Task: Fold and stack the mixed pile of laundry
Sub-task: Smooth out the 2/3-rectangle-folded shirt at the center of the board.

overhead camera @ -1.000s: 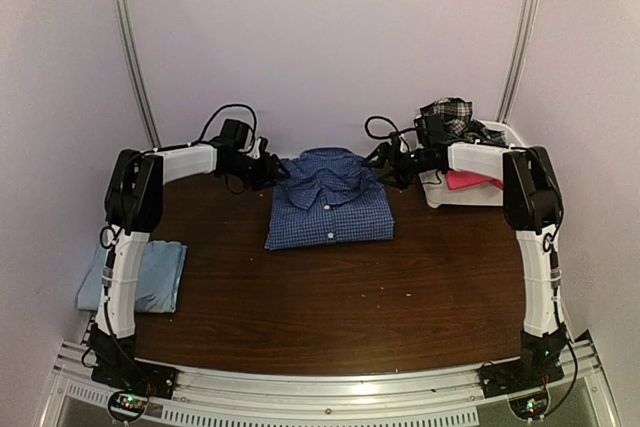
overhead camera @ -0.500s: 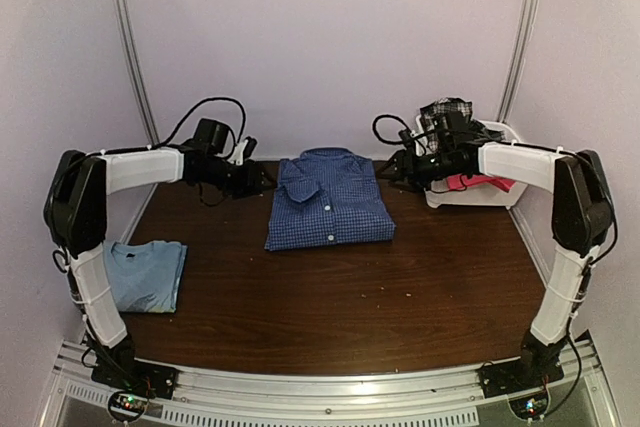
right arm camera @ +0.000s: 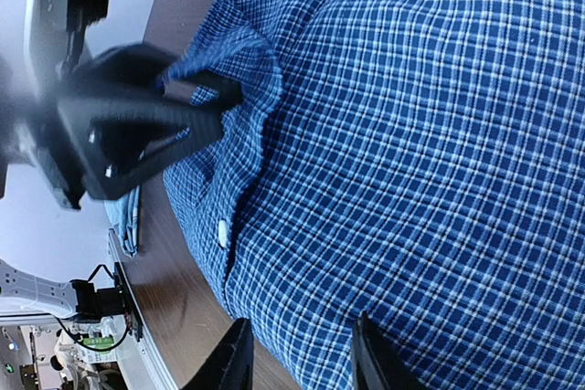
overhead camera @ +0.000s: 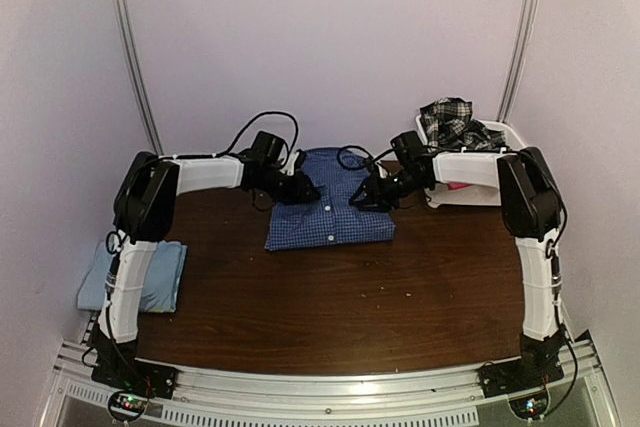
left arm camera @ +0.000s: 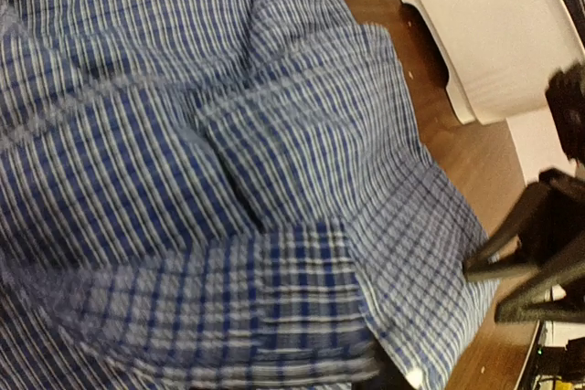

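Blue check shirt (overhead camera: 335, 217) lies folded flat at the middle back of the worktop (overhead camera: 400, 307). Collar points to the far wall, hem edge to the arm bases. The folded shape is close to square, so the button line marks its axis best: it runs far to near.

Left fingers (right arm camera: 196, 130) sit over the middle of the shirt's front, with a flap of cloth between or over them; cannot tell whether they pinch it.

Right fingers (right arm camera: 236, 353) stand apart over the shirt's right side, nothing clamped.

Folded light blue T-shirt (overhead camera: 160, 277) lies at the near left edge, partly behind the left arm.

White basket (overhead camera: 480, 195) stands far right, plaid piece (overhead camera: 448, 117) heaped on top.
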